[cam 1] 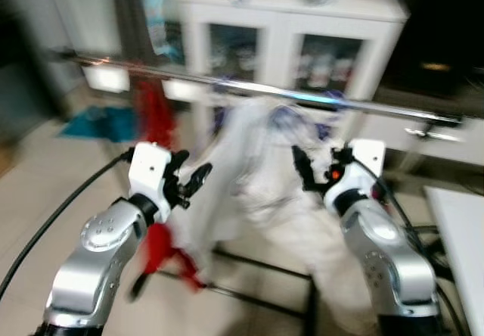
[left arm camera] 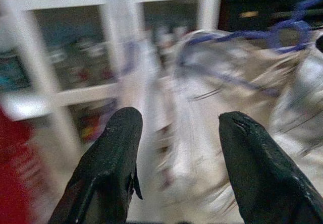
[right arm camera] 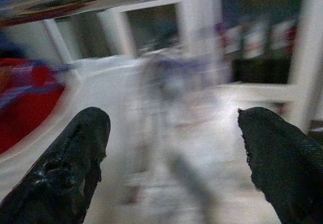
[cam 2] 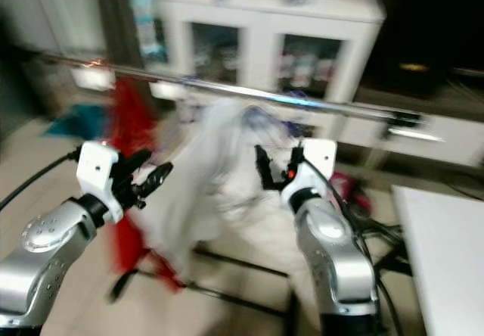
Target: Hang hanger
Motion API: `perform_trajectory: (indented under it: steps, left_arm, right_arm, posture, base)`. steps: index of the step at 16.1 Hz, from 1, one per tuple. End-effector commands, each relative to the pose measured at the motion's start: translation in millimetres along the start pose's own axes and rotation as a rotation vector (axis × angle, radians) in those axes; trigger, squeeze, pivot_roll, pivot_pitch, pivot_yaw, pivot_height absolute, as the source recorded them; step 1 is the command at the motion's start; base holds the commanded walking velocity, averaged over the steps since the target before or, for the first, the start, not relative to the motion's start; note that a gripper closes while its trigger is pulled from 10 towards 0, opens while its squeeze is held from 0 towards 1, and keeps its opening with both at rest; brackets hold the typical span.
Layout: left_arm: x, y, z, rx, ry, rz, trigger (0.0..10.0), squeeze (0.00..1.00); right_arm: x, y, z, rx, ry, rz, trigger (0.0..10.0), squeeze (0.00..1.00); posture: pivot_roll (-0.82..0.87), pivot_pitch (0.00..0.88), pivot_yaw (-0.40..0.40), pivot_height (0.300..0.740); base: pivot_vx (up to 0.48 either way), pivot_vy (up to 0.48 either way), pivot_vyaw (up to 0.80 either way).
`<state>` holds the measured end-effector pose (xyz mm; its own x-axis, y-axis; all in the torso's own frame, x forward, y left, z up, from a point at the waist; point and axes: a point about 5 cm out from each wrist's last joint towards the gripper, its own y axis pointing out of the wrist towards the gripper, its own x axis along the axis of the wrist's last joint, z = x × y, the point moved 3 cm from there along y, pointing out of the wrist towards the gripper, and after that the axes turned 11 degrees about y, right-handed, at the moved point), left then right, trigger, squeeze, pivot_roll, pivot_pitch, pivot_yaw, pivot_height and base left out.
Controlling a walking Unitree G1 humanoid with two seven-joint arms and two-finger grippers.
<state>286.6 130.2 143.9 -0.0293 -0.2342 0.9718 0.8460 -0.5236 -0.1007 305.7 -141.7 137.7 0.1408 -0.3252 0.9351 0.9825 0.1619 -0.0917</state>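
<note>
The blue-purple wire hanger (left arm camera: 282,35) carries a white garment (cam 1: 257,177), which hangs from the long chrome rail (cam 1: 265,88) of a clothes rack. In the head views the hanger's hook area sits just under the rail, near its middle. The pictures are blurred, so whether the hook is fully seated over the rail cannot be confirmed. Judged from how the garment hangs free beneath the rail with neither gripper on it, the hanging step appears done or very nearly done; what may remain is a check of the hook and a clear withdrawal.

The left gripper (cam 1: 190,181) is raised in front of the garment's left edge, fingers spread apart and holding nothing. In the left wrist view its two black fingertips (left arm camera: 118,148) frame the white fabric without touching it. The right gripper (cam 1: 306,168) is raised at the garment's right side, also spread wide and empty. Its wrist view looks past both fingers at the rail above and the blurred garment beyond.

A red garment (cam 1: 155,116) hangs on the same rail, to the left of the white one. Behind the rack stands a white cabinet with glass doors (cam 1: 295,41). A white table edge (cam 1: 457,230) lies at lower right.
</note>
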Motion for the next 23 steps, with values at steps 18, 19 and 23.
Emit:
perform_trajectory:
  steps: [18, 19, 23]
  left_arm:
    - [7, -27.4, -47.4, -0.607, 0.046, 0.019, 10.0, 0.0]
    - [7, -27.5, -48.9, -0.616, 0.041, 0.02, 10.0, 0.0]
    - [7, -25.9, -49.2, -0.621, 0.045, 0.023, 10.0, 0.0]
  right_arm:
    - [53, 21.6, -9.7, 0.226, -0.19, 0.211, 10.0, 0.0]
    - [54, 27.4, -7.1, 0.264, -0.19, 0.248, 10.0, 0.0]
    - [50, 43.1, -7.7, 0.314, -0.224, 0.361, 10.0, 0.0]
  posture:
    - [0.09, 0.0, -0.035, 0.74]
    - [0.09, 0.0, -0.044, 0.74]
    - [0.09, 0.0, -0.05, 0.74]
  base:
    - [0.0, 0.0, 0.0]
    - [0.0, 0.0, 0.0]
    - [0.0, 0.0, 0.0]
